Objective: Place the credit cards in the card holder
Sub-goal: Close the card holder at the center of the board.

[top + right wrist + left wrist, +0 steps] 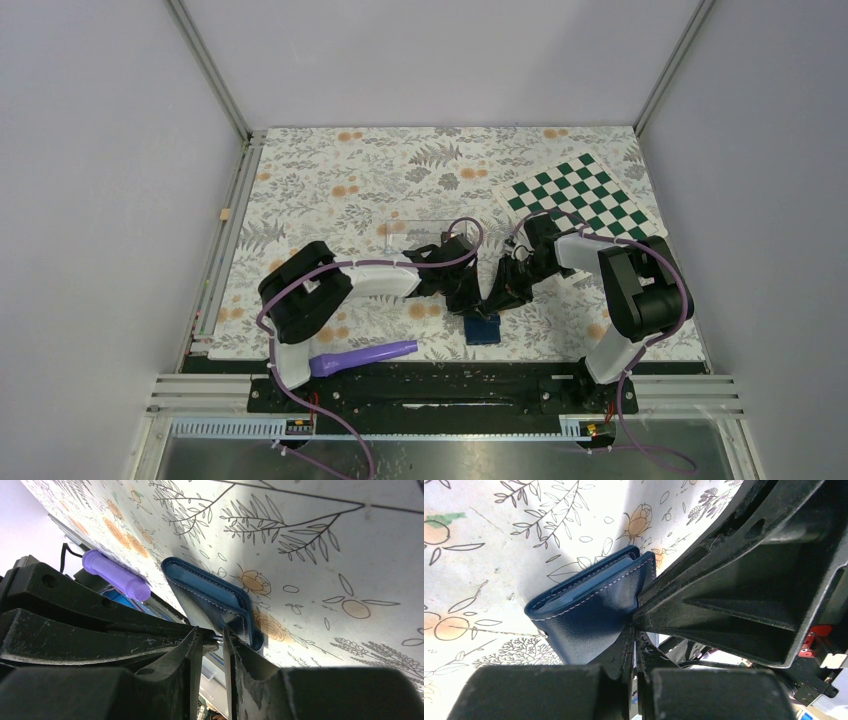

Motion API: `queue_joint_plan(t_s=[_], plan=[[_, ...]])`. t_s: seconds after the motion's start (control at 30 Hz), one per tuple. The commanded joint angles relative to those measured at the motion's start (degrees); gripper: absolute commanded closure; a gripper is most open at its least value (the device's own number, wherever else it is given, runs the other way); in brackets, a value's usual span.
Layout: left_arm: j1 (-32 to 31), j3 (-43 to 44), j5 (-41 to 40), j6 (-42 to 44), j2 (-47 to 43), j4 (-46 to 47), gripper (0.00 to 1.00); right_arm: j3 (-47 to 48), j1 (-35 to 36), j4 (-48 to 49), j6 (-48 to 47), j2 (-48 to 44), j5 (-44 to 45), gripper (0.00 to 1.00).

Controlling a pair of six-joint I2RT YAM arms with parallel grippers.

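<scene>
The card holder [482, 329], a navy fold-over wallet, sits on the floral mat near the front edge, under both grippers. In the left wrist view the card holder [589, 612] gapes slightly, showing lighter blue inside. My left gripper [634, 629] is shut, pinching the wallet's far edge. My right gripper [214, 632] comes in from the other side, its jaws a narrow gap apart at the far edge of the card holder [210, 592]. From above, the left gripper [468, 300] and right gripper [500, 298] almost touch. No credit cards show in any view.
A purple cylinder [365, 357] lies at the mat's front edge, left of the wallet, also seen as the purple cylinder [115, 575]. A clear plastic box [420, 228] stands behind the left arm. A green-and-white checkerboard [585, 197] lies at the back right.
</scene>
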Motion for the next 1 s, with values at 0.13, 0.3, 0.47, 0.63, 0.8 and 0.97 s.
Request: queue_joint_plan(t_s=[0.13, 0.3, 0.47, 0.63, 0.8, 0.97], plan=[[0.24, -0.31, -4.33, 3.13, -0.98, -8.05, 1.0, 0.32, 0.1, -3.02, -2.13, -0.33, 4.3, 0.72], [0.23, 0.29, -5.25, 4.16, -0.49, -10.7, 1.0, 0.14, 0.03, -3.02, -2.3, -0.11, 4.5, 0.72], [0.15, -0.66, -4.71, 3.91, 0.44, -11.46, 1.0, 0.01, 0.09, -2.95, -2.32, -0.64, 4.25, 0.72], [0.15, -2.33, -5.87, 3.44, -0.28, -11.54, 1.0, -0.46, 0.04, -2.34, -2.19, -6.17, 4.14, 0.72], [0.13, -1.92, -6.03, 3.93, -0.11, -12.03, 1.0, -1.71, 0.1, -3.3, -2.91, -13.15, 4.15, 0.79], [0.08, -2.03, -6.13, 4.19, 0.24, -12.27, 1.0, -4.11, 1.03, -4.77, -4.6, -14.3, 5.41, 1.0]])
